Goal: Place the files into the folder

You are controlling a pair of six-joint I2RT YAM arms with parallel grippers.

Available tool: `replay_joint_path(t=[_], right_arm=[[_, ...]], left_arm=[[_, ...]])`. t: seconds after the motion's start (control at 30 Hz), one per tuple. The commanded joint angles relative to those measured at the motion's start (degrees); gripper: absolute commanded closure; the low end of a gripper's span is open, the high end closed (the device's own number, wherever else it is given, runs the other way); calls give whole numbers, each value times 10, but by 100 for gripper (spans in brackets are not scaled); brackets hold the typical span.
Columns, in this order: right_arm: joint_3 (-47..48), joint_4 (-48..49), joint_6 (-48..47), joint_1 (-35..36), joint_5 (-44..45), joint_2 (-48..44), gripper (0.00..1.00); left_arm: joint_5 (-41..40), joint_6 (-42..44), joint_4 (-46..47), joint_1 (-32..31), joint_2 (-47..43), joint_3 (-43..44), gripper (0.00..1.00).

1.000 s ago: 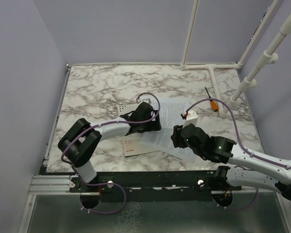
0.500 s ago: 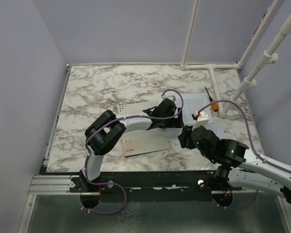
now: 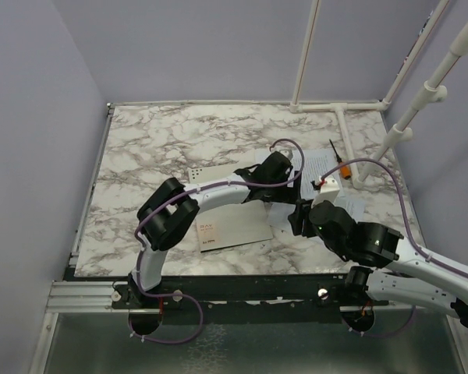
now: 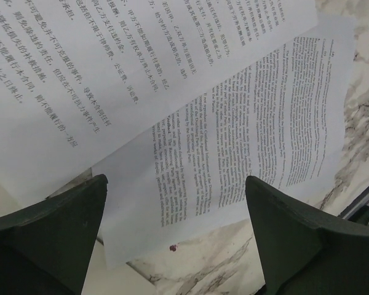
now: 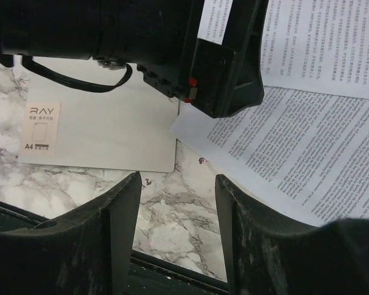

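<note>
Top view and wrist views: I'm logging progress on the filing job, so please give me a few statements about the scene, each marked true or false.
1. The folder lies closed, grey cover up. True.
2. The Chinese sheet overlaps the English sheet. True.
3. Both sheets are inside the folder. False: they lie outside it.
4. The left tool grips a sheet. False: it is open, with nothing between its fingers.
5. An orange-handled screwdriver lies on the table. True.
</note>
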Motion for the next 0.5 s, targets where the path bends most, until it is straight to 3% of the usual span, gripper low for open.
replay_joint_path(t=[0.0, 0.23, 0.33, 0.47], right_arm=[[23, 3, 0, -2, 15, 8, 44], [26, 40, -10, -2, 2, 45, 35], [21, 72, -25, -2, 1, 70, 28], [31, 113, -50, -19, -29, 119, 26]], left_arm=[[-61, 56, -89, -3, -74, 32, 4], [-206, 88, -181, 0, -164, 19, 1], [-240, 91, -196, 7, -209, -7, 1], [-265, 85, -202, 33, -277, -73, 1]])
